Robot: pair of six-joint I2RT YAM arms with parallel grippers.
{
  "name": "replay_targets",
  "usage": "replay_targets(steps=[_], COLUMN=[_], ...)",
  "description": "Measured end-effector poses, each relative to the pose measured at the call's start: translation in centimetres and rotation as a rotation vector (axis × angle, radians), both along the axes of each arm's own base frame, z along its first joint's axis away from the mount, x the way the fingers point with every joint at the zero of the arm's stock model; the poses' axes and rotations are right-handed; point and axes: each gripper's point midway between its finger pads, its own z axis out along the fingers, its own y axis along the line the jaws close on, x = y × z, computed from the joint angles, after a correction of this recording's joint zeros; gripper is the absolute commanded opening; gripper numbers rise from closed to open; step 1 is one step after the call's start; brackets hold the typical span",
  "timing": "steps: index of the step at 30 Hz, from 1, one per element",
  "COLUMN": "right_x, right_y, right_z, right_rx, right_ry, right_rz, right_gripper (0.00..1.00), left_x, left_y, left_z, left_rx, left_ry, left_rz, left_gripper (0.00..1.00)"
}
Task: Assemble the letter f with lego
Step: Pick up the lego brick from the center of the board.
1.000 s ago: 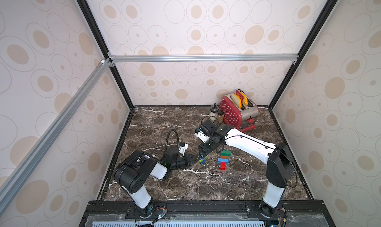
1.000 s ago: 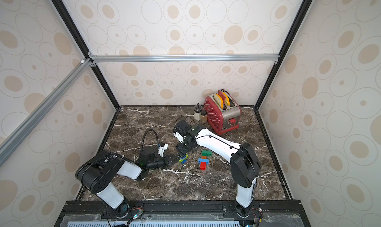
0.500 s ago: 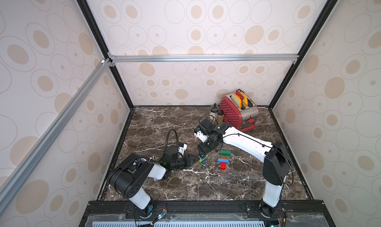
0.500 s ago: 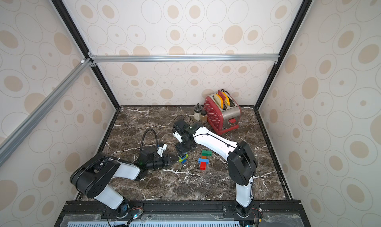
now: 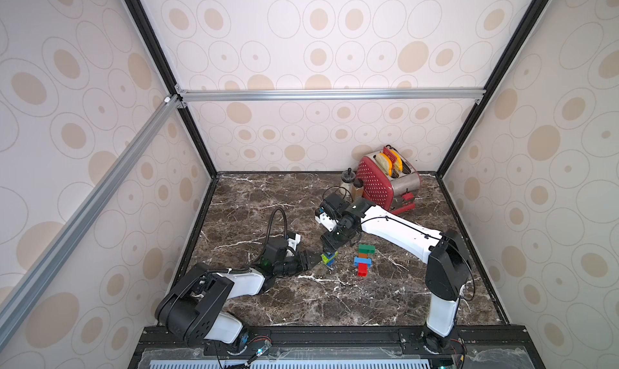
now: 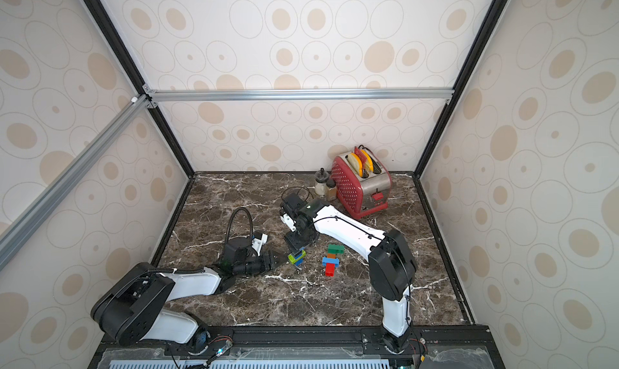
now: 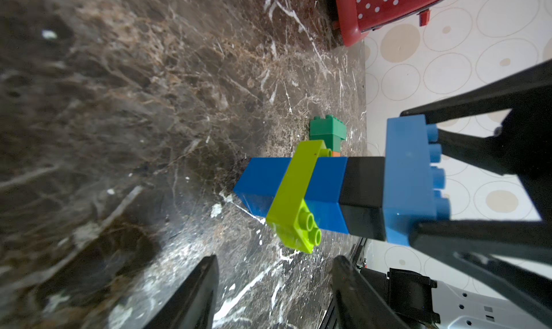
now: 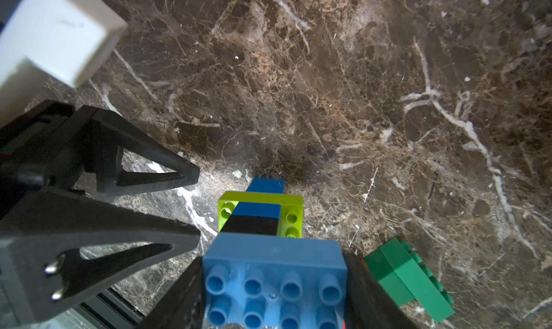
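A lego stack [image 5: 329,258] [image 6: 296,257] stands on end at the table's middle: light blue brick [image 8: 274,270] [image 7: 409,178] on top, then black, blue, a lime green brick [image 7: 294,193] set crosswise, and blue lowest. My right gripper [image 8: 274,300] [image 5: 332,246] is shut on the light blue brick from above. My left gripper [image 7: 273,282] [image 5: 313,260] lies low beside the stack, open, its fingers [image 8: 134,166] apart from the bricks. A second lego group lies flat just right: dark green [image 5: 366,249] [image 8: 400,276], orange, blue [image 5: 362,261], red [image 5: 362,270].
A red toaster [image 5: 385,183] [image 6: 360,179] with two small bottles [image 5: 348,181] beside it stands at the back right. Dotted walls close in the dark marble table [image 5: 268,199] on three sides.
My left gripper's jaws have spread apart and let go of the stack. The right arm and the stack have stayed where they were.
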Motion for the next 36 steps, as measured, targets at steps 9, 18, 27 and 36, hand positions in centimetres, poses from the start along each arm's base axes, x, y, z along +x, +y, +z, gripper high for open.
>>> replay_targets(steps=[9,18,27,36], right_x=[0.1,0.4,0.3,0.2], right_y=[0.0,-0.3,-0.8,-0.7], right_z=[0.3,0.4,0.3,0.3], right_rx=[-0.014,-0.004,-0.019,0.005], right_ry=[0.012,0.051,0.075,0.046], right_rz=[0.009,-0.001,-0.012,-0.030], right_gripper=[0.51,0.51,0.49,0.49], left_x=[-0.3,0.5,-0.7,-0.4], left_y=[1.3,3.3,4.8,5.4], left_z=[0.4,3.1,3.9,3.0], left_rx=[0.100,0.234,0.322,0.373], left_ry=[-0.077,-0.297,-0.464,-0.463], left_rz=[-0.015,0.002,0.032,0.045], left_gripper=[0.67,0.67,0.69,0.71])
